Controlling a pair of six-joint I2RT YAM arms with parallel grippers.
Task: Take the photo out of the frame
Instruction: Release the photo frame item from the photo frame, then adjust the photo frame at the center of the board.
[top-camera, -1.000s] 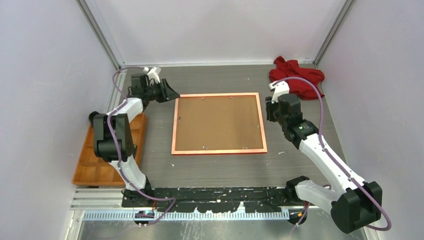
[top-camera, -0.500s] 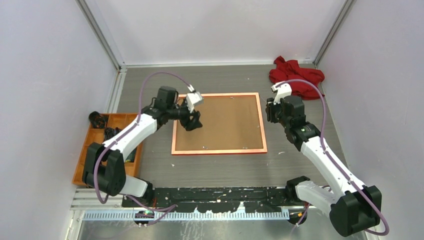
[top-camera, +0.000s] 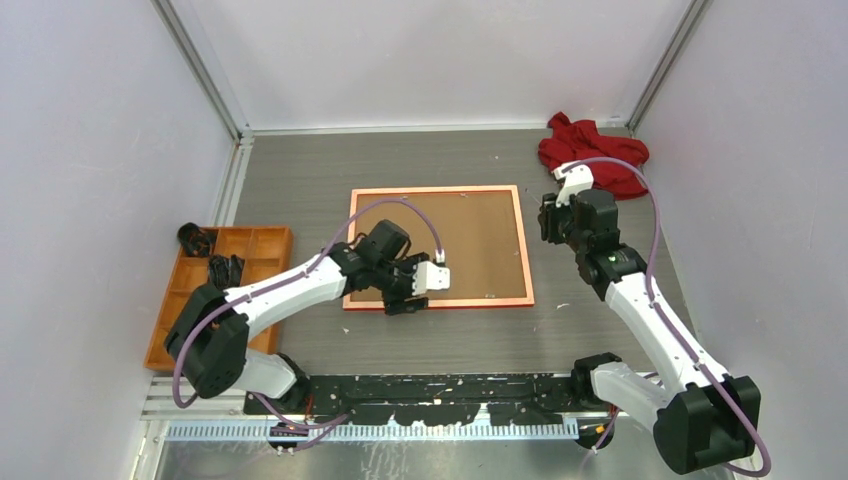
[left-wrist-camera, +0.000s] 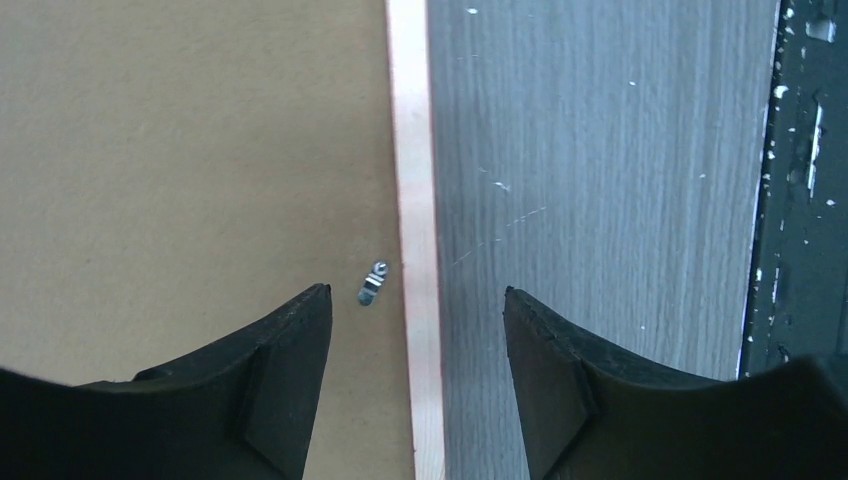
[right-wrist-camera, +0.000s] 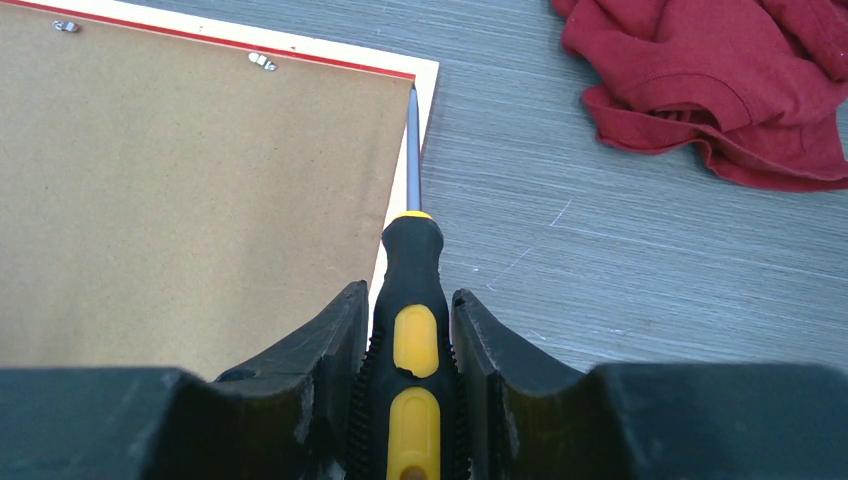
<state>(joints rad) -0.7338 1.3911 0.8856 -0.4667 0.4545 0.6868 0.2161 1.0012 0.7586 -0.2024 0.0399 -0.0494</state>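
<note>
The frame (top-camera: 527, 250) lies face down mid-table, showing its orange-pink back rim and a plain brown backing board (top-camera: 470, 235). The photo is hidden beneath that board. My left gripper (top-camera: 405, 298) hangs open over the frame's near edge. In the left wrist view it (left-wrist-camera: 415, 291) straddles the rim (left-wrist-camera: 412, 180), with a small metal clip (left-wrist-camera: 372, 283) on the board just ahead. My right gripper (right-wrist-camera: 408, 290) is shut on a black-and-yellow screwdriver (right-wrist-camera: 413, 335). The screwdriver shaft (right-wrist-camera: 412, 150) runs along the frame's right edge, and its tip is at the far right corner.
A crumpled red cloth (top-camera: 592, 150) lies at the back right, close to the right arm. An orange compartment tray (top-camera: 165, 335) with dark parts stands at the left. Enclosure walls close in three sides, and a black rail (top-camera: 440, 385) runs along the near edge.
My left arm has swung from beyond the frame's far left corner across to its near edge, and its jaws have opened wider. The right arm has barely shifted, screwdriver still held.
</note>
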